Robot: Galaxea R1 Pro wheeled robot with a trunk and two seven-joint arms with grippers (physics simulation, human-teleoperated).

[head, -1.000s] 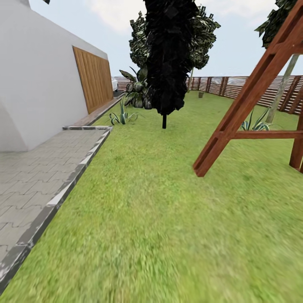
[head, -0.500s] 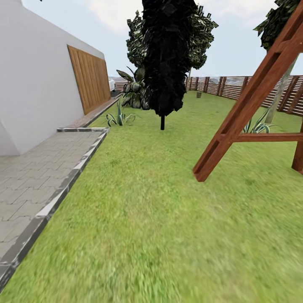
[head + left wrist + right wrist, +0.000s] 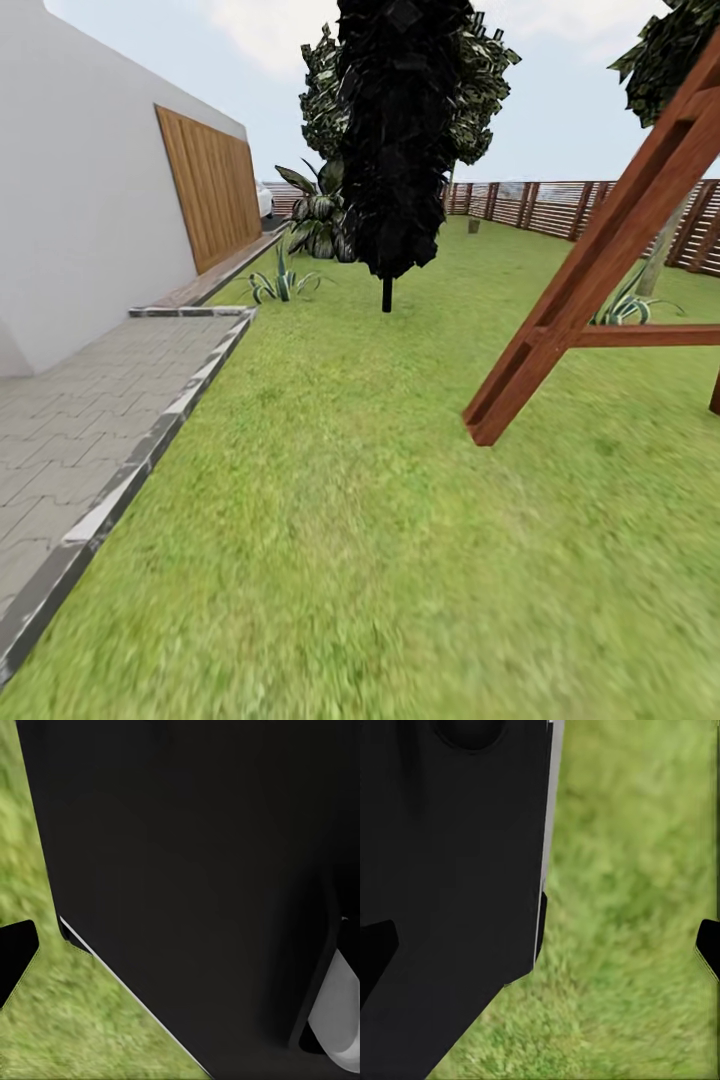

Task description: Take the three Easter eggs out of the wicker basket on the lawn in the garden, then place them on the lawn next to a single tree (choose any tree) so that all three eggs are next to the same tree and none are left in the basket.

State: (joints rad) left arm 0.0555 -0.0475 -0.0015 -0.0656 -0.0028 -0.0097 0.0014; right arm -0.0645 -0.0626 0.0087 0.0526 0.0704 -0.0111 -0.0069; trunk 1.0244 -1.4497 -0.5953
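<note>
I see the lawn (image 3: 350, 520) running ahead, with the dark conifer (image 3: 398, 140) far centre and a leafy tree (image 3: 478, 80) behind it by the fence (image 3: 545, 205). My view has shifted since a second ago: the white house (image 3: 80, 190) and paving (image 3: 70, 420) sit further left, and the wooden frame (image 3: 590, 270) reaches lower at right. Both wrist views give black bodywork over grass; I cannot tell how either gripper stands.

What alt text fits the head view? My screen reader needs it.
A green lawn stretches ahead to a dark narrow conifer, with a paved path and white house at left, a slanted wooden frame at right, and a slatted fence behind.
</note>
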